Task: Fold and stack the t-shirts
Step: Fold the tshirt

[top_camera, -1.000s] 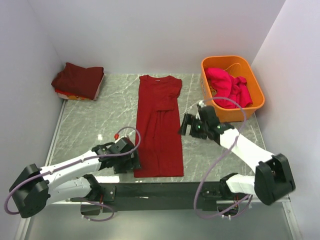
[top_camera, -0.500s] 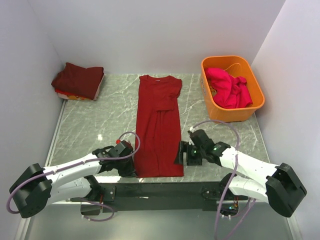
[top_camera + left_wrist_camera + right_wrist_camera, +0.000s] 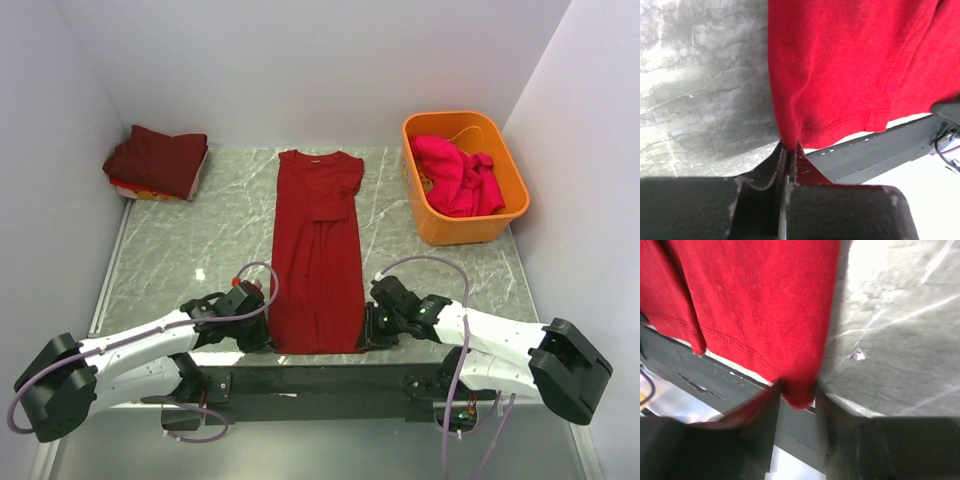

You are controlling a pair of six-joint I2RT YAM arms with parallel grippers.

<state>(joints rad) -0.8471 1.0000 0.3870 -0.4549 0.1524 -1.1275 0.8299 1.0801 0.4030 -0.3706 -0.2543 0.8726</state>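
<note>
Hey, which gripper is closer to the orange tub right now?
Right. The right gripper is at the near right corner of the red t-shirt, the side toward the orange tub; the left gripper pinches its near left corner, across the shirt from the tub.

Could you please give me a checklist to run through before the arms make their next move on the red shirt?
1. Left fingers pinch the red t-shirt's near-left hem corner: ok.
2. Right fingers clamped on the near-right corner: cannot tell; cloth sits between them, but they look partly apart.
3. Shirt lies flat and straight on the table: ok.
4. Fold path toward the collar free: ok; the folded stack and orange tub sit off to the sides.
</note>
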